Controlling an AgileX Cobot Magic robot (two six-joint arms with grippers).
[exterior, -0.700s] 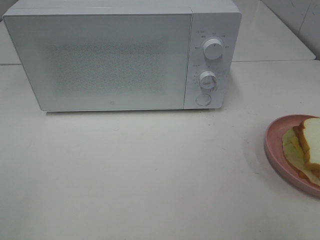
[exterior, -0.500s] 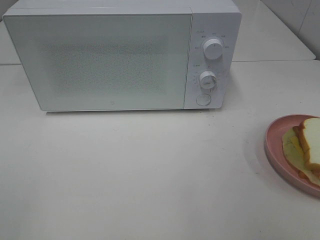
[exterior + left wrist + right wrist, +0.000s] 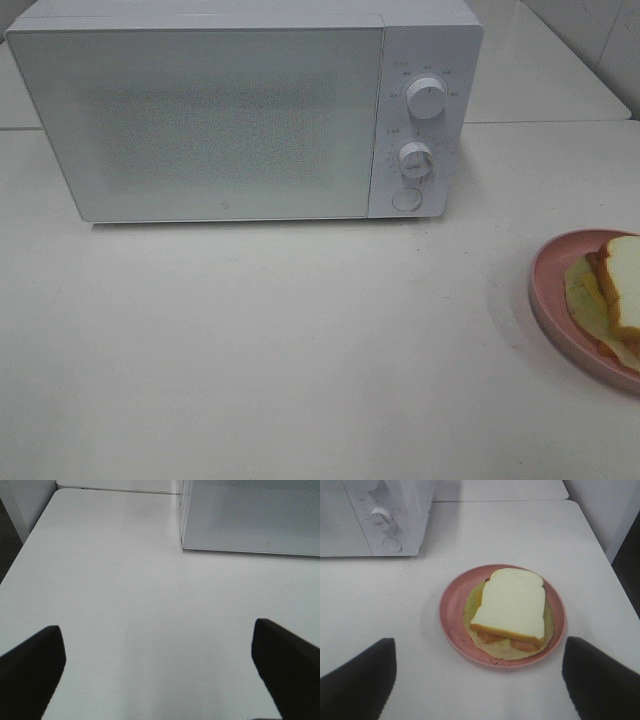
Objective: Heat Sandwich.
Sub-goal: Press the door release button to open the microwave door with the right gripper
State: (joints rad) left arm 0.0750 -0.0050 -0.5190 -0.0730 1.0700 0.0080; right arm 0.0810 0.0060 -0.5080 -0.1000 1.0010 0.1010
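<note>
The sandwich (image 3: 511, 604), white bread with tan crust over yellow and orange filling, lies on a round pink plate (image 3: 451, 615). In the high view the sandwich (image 3: 622, 290) and plate (image 3: 548, 285) sit at the table's right edge, partly cut off. The white microwave (image 3: 200, 120) stands at the back with its door closed. My right gripper (image 3: 479, 680) hangs open above the table, short of the plate, nothing between its fingers. My left gripper (image 3: 157, 667) is open over bare table near the microwave's (image 3: 250, 515) front corner. Neither gripper shows in the high view.
The microwave has two round knobs (image 3: 427, 98) and a round button (image 3: 406, 199) on its right panel. The white table (image 3: 300, 340) ends close to the plate on the right, and its left edge (image 3: 25, 540) shows in the left wrist view.
</note>
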